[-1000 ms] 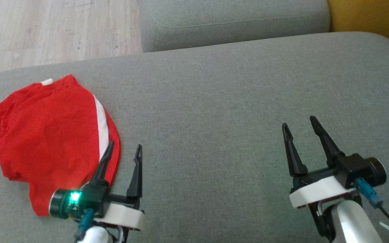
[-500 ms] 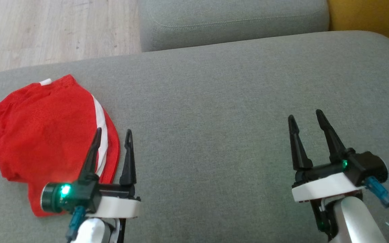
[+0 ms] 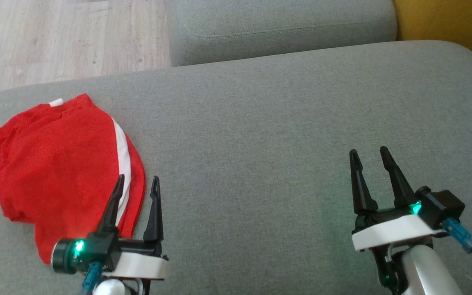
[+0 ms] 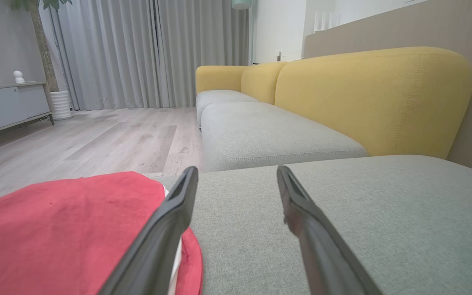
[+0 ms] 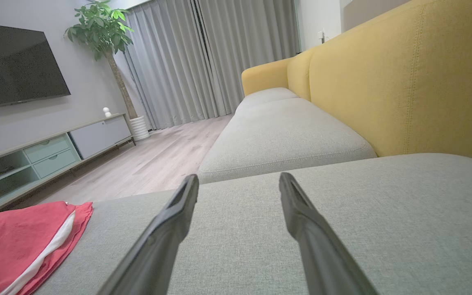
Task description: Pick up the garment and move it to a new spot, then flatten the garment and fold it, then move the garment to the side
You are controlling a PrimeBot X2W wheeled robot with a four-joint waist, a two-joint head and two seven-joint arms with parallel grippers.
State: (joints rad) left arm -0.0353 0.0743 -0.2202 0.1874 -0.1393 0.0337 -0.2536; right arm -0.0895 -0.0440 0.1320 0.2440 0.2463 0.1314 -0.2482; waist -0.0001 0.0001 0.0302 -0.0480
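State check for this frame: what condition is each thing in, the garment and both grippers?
red garment: loosely bunched, lying on the grey cushion, not gripped.
left gripper: open, empty, at the garment's right edge.
right gripper: open, empty, over bare cushion.

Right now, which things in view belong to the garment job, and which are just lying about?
Job: red garment, grey seat cushion under it, left gripper, right gripper, both open.
Lying about: yellow sofa back, television, potted plant, low cabinet, curtains.
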